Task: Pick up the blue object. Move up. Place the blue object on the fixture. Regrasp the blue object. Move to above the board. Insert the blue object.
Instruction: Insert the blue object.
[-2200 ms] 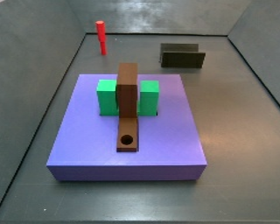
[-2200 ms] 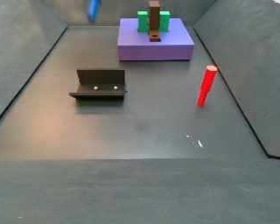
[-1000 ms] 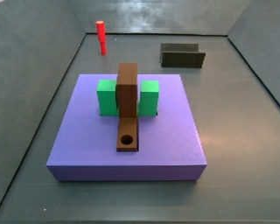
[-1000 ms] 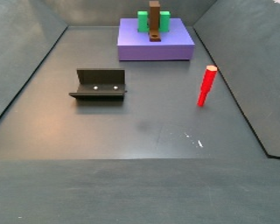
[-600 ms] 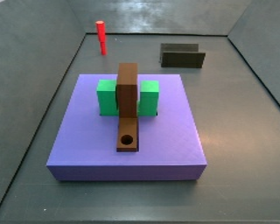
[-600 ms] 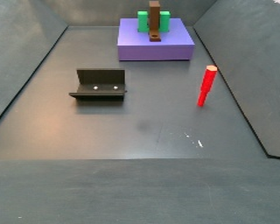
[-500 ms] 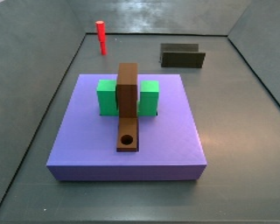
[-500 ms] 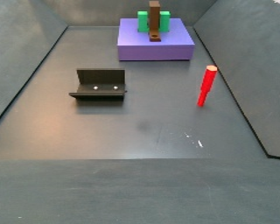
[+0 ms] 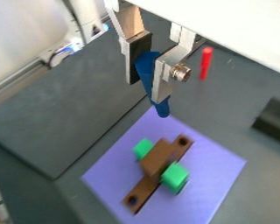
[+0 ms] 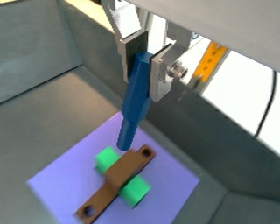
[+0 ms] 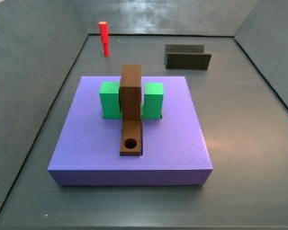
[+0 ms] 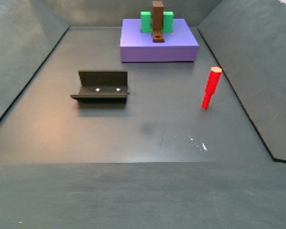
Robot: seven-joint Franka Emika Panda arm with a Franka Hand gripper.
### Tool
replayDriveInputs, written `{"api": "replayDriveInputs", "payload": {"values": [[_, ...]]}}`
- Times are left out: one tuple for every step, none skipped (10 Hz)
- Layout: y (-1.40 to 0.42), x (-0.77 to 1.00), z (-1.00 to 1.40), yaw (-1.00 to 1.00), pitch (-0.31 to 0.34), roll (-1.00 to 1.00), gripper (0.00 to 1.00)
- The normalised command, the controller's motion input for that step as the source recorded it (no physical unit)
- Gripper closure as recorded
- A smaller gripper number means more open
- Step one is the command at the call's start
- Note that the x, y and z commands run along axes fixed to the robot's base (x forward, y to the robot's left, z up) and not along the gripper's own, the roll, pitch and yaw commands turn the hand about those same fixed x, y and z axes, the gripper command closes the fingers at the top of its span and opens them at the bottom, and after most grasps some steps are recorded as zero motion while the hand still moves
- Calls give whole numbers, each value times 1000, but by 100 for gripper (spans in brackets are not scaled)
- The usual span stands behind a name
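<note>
In both wrist views the gripper point(image 9: 153, 64) point(image 10: 146, 58) is seen high above the scene, its flat silver fingers point(image 9: 136, 44) point(image 10: 164, 63) clenched on the upper end of the thin blue peg-like stick point(image 9: 153, 80) point(image 10: 133, 101), which hangs down between them, slightly tilted. Far beneath the stick's lower tip, the long narrow brown bar with a round hole near each end point(image 9: 157, 171) point(image 10: 112, 186) is seen lying between two green blocks point(image 9: 173, 178) point(image 10: 106, 159) on the large purple slab point(image 9: 219, 166) point(image 10: 66, 182). In both side views neither the gripper nor the blue stick appears. There the brown bar point(image 11: 130, 115) point(image 12: 159, 23) is shown resting between the green blocks point(image 11: 111, 100) point(image 12: 146, 21) atop the purple slab point(image 11: 178, 138) point(image 12: 159, 49), which sits on the dark grey tabletop point(image 11: 247, 126) point(image 12: 146, 130). The dark L-shaped fixture point(image 11: 187, 57) point(image 12: 101, 87) point(image 9: 271, 121) stands on the tabletop well apart from the slab. A red peg point(image 11: 104, 37) point(image 12: 210, 87) point(image 9: 206, 61) stands upright on the tabletop, also apart from the slab and from the fixture.
</note>
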Motion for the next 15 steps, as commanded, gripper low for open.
{"api": "replayDriveInputs", "payload": {"values": [[-523,0,0,0,167,-500,100],[-523,0,0,0,153,-500,100],[-514,0,0,0,130,-500,100],[-391,3,-246,0,13,-387,100],[-169,0,-283,83,-30,0,100],[-86,-100,-149,126,0,-16,100],[-143,-160,-440,237,-129,-259,100],[-283,-206,-297,217,-144,-364,100],[-323,-231,-254,166,-140,-384,100],[-449,-171,-106,0,-276,-394,100],[-374,-31,-109,0,-396,-317,100],[-283,-9,0,0,-454,-357,100],[-274,-26,0,0,-470,-381,100],[-260,-31,0,-26,-479,-379,100],[-111,129,-189,-69,-366,-357,100]]}}
